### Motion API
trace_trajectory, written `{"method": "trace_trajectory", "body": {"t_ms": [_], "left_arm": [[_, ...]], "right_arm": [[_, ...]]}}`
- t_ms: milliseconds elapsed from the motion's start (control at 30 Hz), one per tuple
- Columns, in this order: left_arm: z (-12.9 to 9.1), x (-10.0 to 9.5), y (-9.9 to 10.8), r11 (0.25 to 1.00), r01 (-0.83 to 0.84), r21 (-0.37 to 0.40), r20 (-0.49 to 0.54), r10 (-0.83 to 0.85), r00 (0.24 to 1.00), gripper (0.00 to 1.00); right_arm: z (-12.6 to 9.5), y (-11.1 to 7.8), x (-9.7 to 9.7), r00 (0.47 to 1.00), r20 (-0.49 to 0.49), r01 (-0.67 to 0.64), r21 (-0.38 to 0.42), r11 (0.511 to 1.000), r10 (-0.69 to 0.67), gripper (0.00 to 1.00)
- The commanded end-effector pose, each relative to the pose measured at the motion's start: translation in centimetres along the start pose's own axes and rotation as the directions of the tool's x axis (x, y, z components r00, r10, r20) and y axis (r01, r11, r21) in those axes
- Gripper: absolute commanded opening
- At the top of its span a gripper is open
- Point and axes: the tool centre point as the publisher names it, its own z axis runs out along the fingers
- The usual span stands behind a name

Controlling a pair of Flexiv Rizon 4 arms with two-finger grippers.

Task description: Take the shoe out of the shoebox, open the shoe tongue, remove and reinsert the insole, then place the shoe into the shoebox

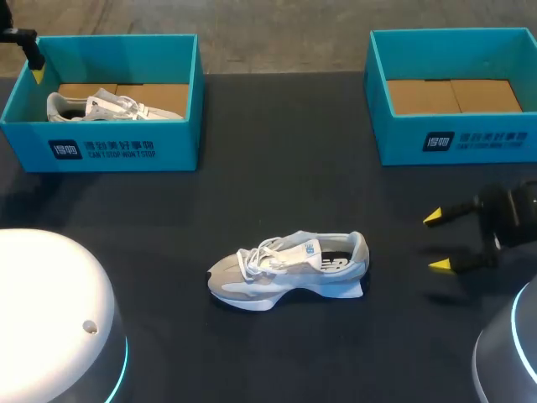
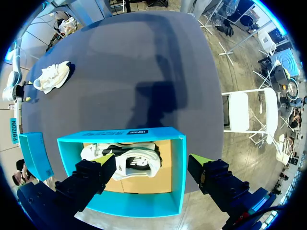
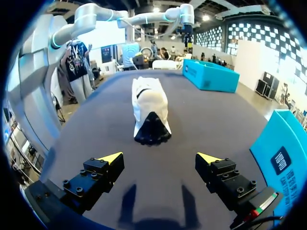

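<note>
At the table's right side, the right gripper (image 1: 437, 242) hangs low, fingers spread wide and holding nothing. At its 9 o'clock in the head view, the shoe (image 1: 289, 269) sits on its sole on the table (image 1: 277, 168). Its long axis runs 9-to-3, toe toward 9 o'clock, heel facing that gripper, with dark tabletop between them. The left gripper (image 2: 152, 160), likewise wide apart and holding nothing, hovers over the left shoebox (image 1: 126, 147) at the shoe's 10 o'clock, where a second shoe (image 1: 109, 105) lies. The right shoebox (image 1: 453, 138) stands at 1 o'clock.
</note>
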Motion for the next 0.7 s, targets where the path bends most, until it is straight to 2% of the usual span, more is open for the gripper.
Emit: {"method": "trace_trajectory", "body": {"t_ms": [33,700], "left_arm": [[0.0,0.0,-0.1,1.000,0.000,-0.002,-0.002,0.000,1.000,1.00],[0.0,0.0,-0.1,1.000,0.000,-0.002,-0.002,0.000,1.000,1.00]], "right_arm": [[1.4,-0.1,-0.9,1.000,-0.006,0.011,-0.025,1.000,-0.011,1.00],[7.0,2.0,-0.1,0.999,-0.041,0.015,-0.070,0.997,-0.018,1.00]]}}
